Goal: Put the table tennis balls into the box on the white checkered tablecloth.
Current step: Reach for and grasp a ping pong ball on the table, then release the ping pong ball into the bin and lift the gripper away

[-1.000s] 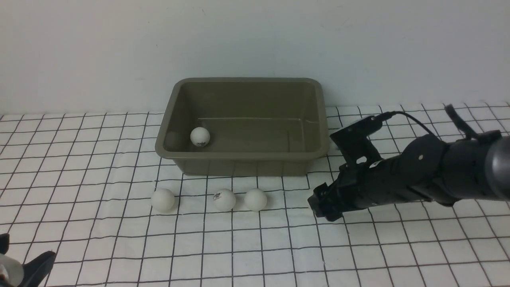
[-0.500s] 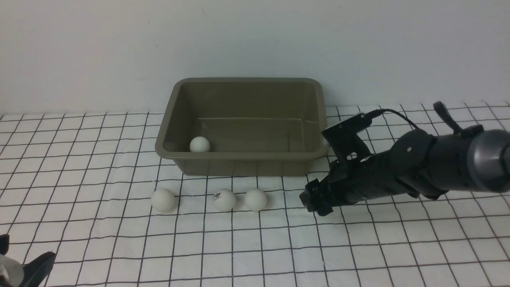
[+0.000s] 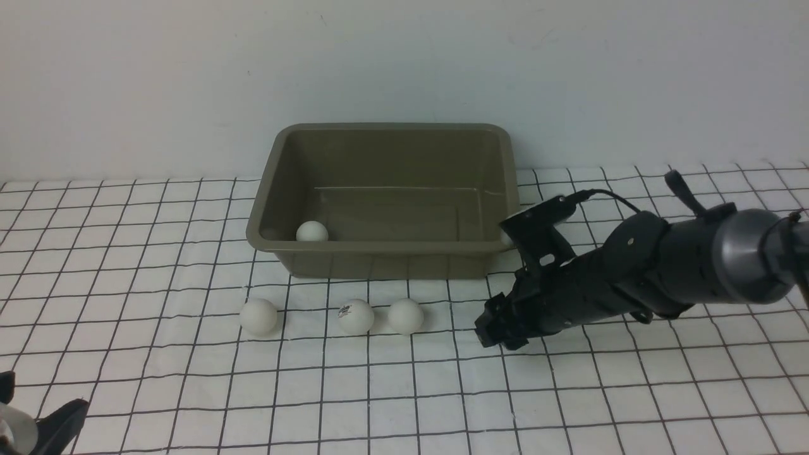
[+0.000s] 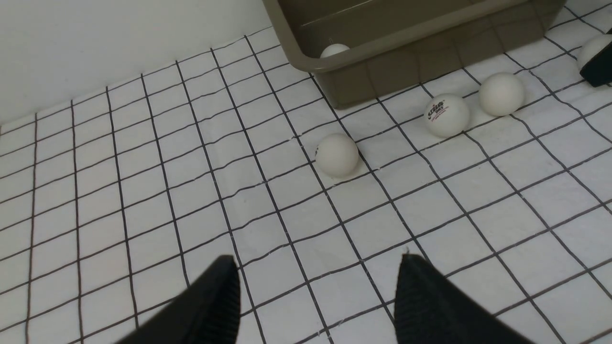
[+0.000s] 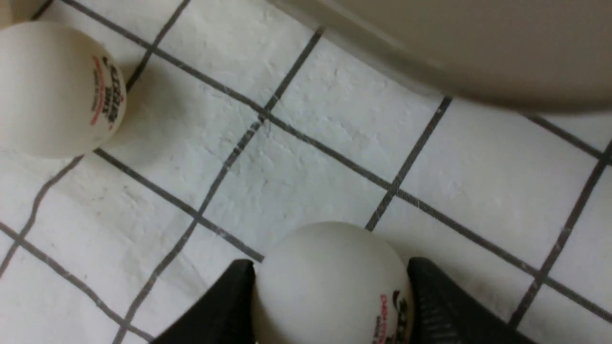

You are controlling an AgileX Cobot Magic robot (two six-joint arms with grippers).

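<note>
The olive-grey box (image 3: 385, 128) stands at the back of the white checkered tablecloth (image 3: 569, 404). One table tennis ball (image 3: 311, 232) lies inside it, against the near wall. Three balls rest in a row on the cloth in front of the box (image 3: 258, 316) (image 3: 356, 316) (image 3: 405, 316). My right gripper (image 3: 492, 331) is low on the cloth to their right. In the right wrist view it (image 5: 330, 262) is shut on another ball (image 5: 330, 291), both fingers touching it. My left gripper (image 4: 318, 260) is open with nothing in it at the near left corner (image 3: 38, 430).
A plain pale wall (image 3: 404, 63) rises right behind the box. A loose ball with a red and black logo (image 5: 57, 91) lies close to my right gripper, and the box wall (image 5: 478, 48) is just beyond it.
My right arm has moved left and down towards the row of balls, and its gripper has shut on a ball. The ball in the box has rolled to the near wall.
</note>
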